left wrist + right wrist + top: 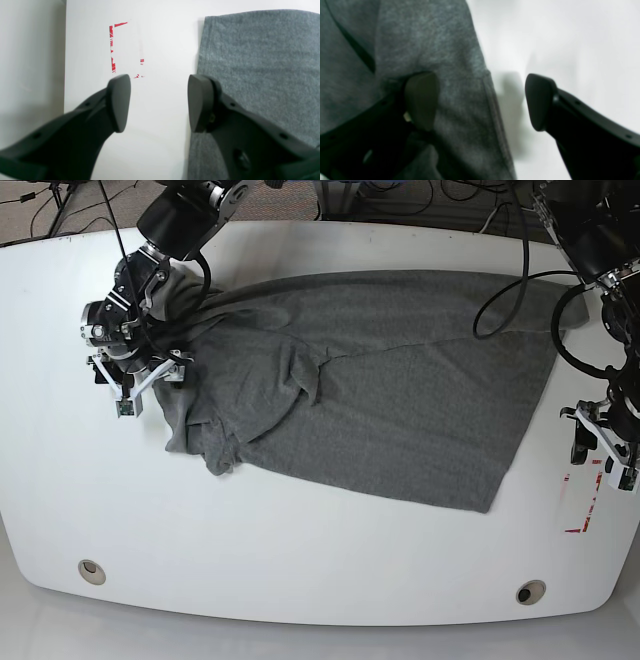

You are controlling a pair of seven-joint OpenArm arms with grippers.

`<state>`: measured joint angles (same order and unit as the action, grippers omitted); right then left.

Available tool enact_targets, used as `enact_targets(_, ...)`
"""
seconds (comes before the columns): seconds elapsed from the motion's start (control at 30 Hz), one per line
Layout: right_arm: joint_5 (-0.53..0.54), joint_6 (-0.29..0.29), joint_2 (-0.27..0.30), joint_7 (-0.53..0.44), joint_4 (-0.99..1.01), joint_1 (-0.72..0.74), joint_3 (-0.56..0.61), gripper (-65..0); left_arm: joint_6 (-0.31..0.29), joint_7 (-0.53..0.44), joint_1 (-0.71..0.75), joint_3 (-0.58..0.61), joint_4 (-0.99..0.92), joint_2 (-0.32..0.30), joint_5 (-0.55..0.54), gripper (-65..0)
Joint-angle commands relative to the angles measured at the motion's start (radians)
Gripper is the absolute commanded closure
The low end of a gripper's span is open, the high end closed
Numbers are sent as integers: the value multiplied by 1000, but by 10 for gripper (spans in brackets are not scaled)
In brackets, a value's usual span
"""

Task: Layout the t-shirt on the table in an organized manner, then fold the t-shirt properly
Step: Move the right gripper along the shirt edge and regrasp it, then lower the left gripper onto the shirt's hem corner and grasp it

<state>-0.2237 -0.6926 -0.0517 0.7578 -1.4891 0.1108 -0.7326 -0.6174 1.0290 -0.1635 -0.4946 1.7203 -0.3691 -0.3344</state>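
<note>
The t-shirt lies across the middle of the table, reaching toward the far edge. It is not yet laid out: the body spreads fairly flat toward the table's right end as the base view shows it, while the end nearer the left edge is bunched, with a ridge of folds near the middle and a crumpled lobe pointing toward the near edge. The layout step looks unfinished, and folding would only lock those wrinkles in.

The right gripper sits over the bunched end, near the table's left edge in the base view. Its jaws stand wide apart, one over the grey cloth and one over bare white table, straddling a hemmed edge of the garment. That placement suits pinching the edge so the bunch can be drawn outward; nothing is clamped yet, and whether the inner jaw touches the fabric I cannot tell.

The left gripper hangs at the opposite end, just beside the shirt's straight edge, near the red-and-white tape mark by the right edge. Its jaws are apart too and empty, one above the table, the other above the cloth border. Two arms at opposite ends probably mean a stretch between them.

Two small round holes sit near the near edge, well apart from the shirt.
</note>
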Motion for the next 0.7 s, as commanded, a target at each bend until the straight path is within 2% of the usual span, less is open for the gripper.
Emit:
enact_targets(0.0, 16, -6, 17, 13, 43, 10, 0, -507, 6, -22, -21, -3, 10, -15, -10, -333)
enact_targets(0.13, 25, -6, 17, 12, 66, 10, 0, -452, 8, -22, -26, -3, -26, -15, -10, -335)
enact_targets(0.47, 24, -6, 17, 13, 64, 10, 6, 0, 9, -32, -115, -6, -207, -20, -9, -335)
enact_targets(0.67, 24, -6, 17, 15, 43, 10, 8, -11, 23, -140, -160, -3, -354, -21, -5, -336)
